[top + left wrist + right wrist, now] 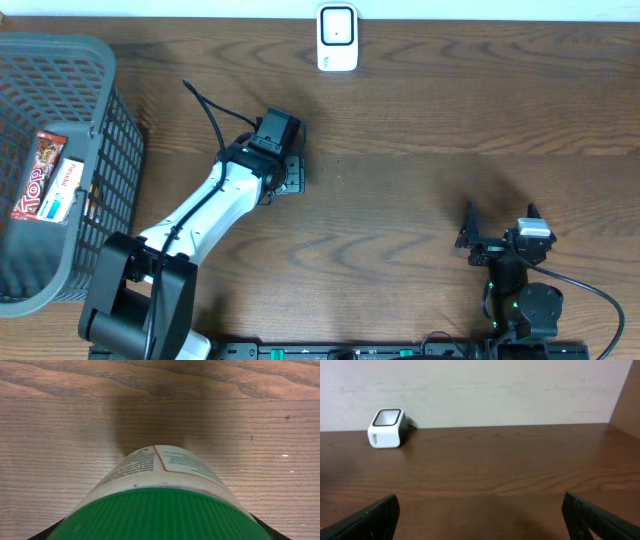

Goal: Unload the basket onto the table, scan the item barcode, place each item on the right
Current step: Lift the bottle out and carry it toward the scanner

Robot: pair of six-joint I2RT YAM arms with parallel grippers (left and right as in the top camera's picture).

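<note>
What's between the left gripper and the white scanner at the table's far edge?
Only bare table between the left gripper, holding the green-capped container, and the scanner, as overhead shows.

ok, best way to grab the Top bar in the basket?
Probably straight down: the basket walls block the sides. Pinch the bar across its narrow width near the far end, where the box beside it doesn't crowd it.

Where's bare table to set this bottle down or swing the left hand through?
Open wood runs from the scanner down to the right hand, and between the left hand, holding the bottle, and the scanner. Crowded along the basket and left arm.
</note>
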